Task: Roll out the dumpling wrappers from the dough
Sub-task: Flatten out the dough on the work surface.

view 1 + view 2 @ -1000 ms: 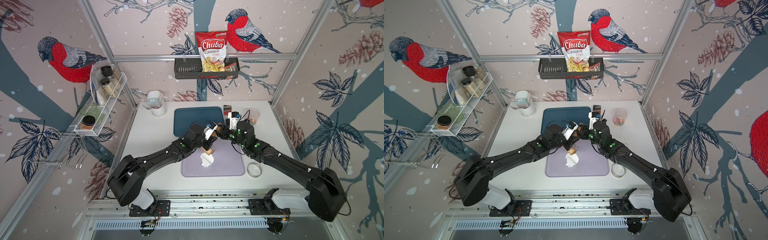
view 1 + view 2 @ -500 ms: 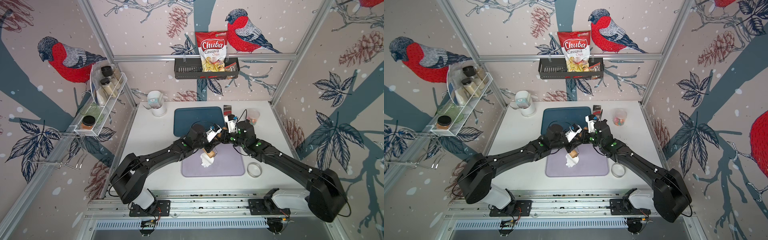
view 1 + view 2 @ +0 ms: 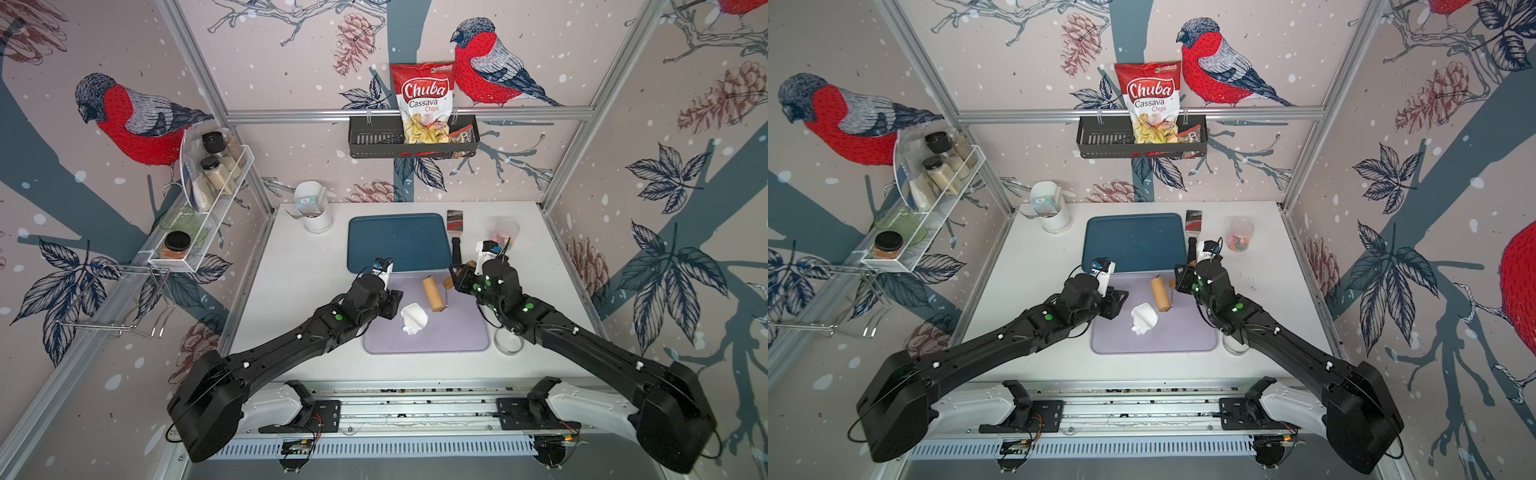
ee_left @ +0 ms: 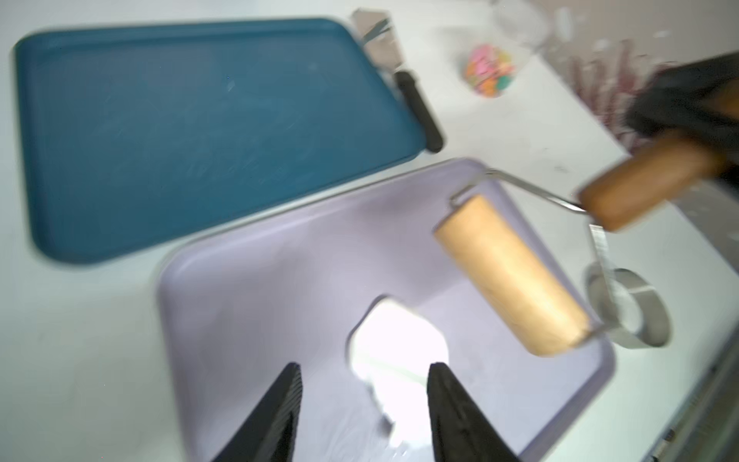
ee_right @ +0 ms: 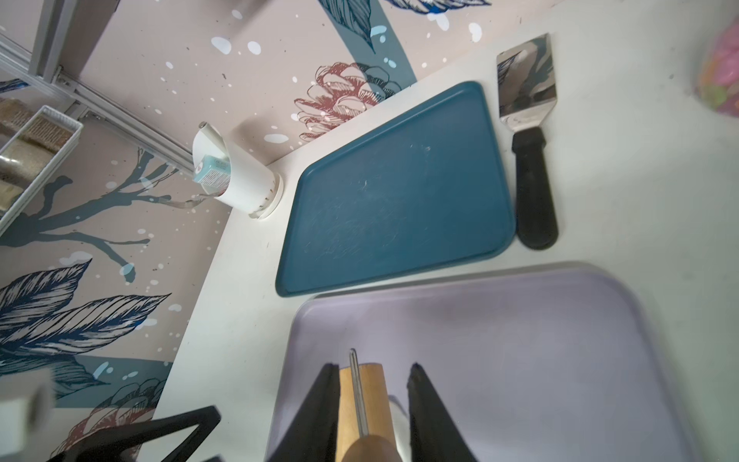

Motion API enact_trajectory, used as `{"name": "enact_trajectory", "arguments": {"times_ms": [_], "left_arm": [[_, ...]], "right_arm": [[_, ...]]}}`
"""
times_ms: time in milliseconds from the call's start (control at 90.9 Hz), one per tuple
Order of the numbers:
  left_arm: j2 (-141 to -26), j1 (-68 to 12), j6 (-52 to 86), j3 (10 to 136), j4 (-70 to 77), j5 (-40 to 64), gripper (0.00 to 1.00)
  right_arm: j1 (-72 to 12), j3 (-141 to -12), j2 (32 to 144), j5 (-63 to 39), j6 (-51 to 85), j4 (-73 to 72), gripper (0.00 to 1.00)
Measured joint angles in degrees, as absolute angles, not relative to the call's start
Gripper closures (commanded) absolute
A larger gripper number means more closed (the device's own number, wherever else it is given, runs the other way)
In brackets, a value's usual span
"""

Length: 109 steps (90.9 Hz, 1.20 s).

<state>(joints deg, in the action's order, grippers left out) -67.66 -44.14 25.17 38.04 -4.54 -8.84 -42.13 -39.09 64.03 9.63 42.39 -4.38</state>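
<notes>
Lying on lilac tray [image 3: 457,338]: dough [image 3: 414,318] | just beside parted left fingers [image 4: 280,412]

Table [image 3: 299,274], two trays at centre: far tray [image 3: 399,243] directly behind near tray [image 3: 449,332], edges just beside each other. Dough [image 3: 413,318] sits on the near tray, left of its middle. Roller [image 3: 433,294] is just right of and behind the dough, handle running right into the right gripper [image 5: 370,368]. Left gripper [image 4: 364,368] is just left of the dough. Ring cutter [image 4: 640,338] sits on the table beside the near tray's near-right corner. Spatula [image 3: 456,239] lies along the far tray's right edge, cup [image 3: 503,232] right of it. Pot [image 3: 318,220] stands left of the far tray.
</notes>
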Motion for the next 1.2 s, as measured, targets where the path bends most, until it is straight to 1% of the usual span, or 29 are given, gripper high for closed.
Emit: {"name": "enact_trajectory", "arguments": {"times_ms": [77, 198, 319, 418, 473, 539, 616, 704, 737, 847, 891, 980, 1123, 1200], "left_arm": [[-66.13, -43.97, 30.81, 35.64, -10.17, -12.43, 0.47], [-66.41, -43.48, 36.99, 32.49, -15.27, -13.85, 0.51], [-68.36, -43.33, 40.01, 30.02, -15.97, -13.21, 0.55], [-70.00, -43.31, 40.82, 28.80, -15.62, -11.92, 0.58], [-70.83, -43.31, 41.63, 28.45, -15.29, -11.33, 0.61], [-71.75, -43.31, 41.74, 28.08, -14.70, -10.44, 0.63], [-72.64, -43.31, 42.02, 27.64, -13.30, -10.09, 0.68], [-73.73, -43.29, 42.22, 27.29, -10.48, -10.17, 0.73], [-74.08, -43.29, 42.52, 27.11, -9.41, -10.22, 0.78], [-74.24, -43.27, 43.75, 26.24, -8.03, -11.53, 0.86], [-74.13, -43.27, 44.66, 25.91, -7.64, -12.03, 0.90], [-74.17, -43.27, 45.15, 25.63, -6.76, -13.04, 1.00], [-74.56, -43.27, 45.60, 25.41, -4.43, -12.58, 1.00], [-74.48, -43.27, 45.76, 25.06, -3.84, -12.40, 1.00]], "right_arm": [[-47.59, -38.09, 63.88, 15.59, 45.89, -4.34, 1.00], [-52.53, -40.38, 67.61, 24.71, 51.81, -1.85, 1.00], [-55.53, -43.86, 72.10, 31.20, 56.18, -0.36, 1.00], [-56.49, -44.93, 75.57, 33.89, 58.63, 1.78, 1.00], [-56.60, -45.23, 77.34, 35.14, 59.20, 2.85, 1.00], [-56.71, -45.60, 79.35, 35.92, 60.29, 4.23, 1.00], [-56.82, -46.09, 81.10, 36.95, 62.39, 5.80, 1.00], [-57.34, -46.13, 83.11, 37.76, 63.51, 4.05, 1.00], [-57.82, -46.28, 84.25, 38.30, 64.12, 3.03, 1.00], [-58.54, -47.24, 88.66, 38.11, 66.52, -1.43, 1.00], [-57.91, -47.18, 89.21, 37.45, 67.31, -2.17, 1.00], [-56.80, -46.89, 88.95, 36.95, 67.61, -2.33, 1.00], [-53.12, -45.65, 86.28, 35.05, 66.61, -0.21, 1.00], [-52.90, -45.52, 85.30, 34.74, 64.82, 0.71, 1.00]]}}
